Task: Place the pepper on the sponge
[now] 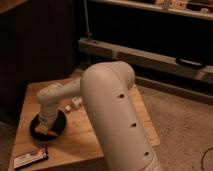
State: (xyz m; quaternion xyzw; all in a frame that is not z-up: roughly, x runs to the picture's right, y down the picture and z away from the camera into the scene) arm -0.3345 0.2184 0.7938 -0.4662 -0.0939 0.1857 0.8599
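My gripper (46, 128) is down at the black bowl (35, 131) on the left of the wooden table (82, 132), at the end of my white arm (112, 110). A small orange-red piece, the pepper (50, 133), shows at the gripper's tip over the bowl's front part. I cannot tell whether it is held or lying in the bowl. The sponge is out of view, possibly behind my arm.
A dark flat packet with a white and orange label (30, 157) lies near the table's front left corner. Two small white objects (75, 102) sit mid-table in front of my forearm. Dark shelving and a metal rail (150, 55) stand behind the table.
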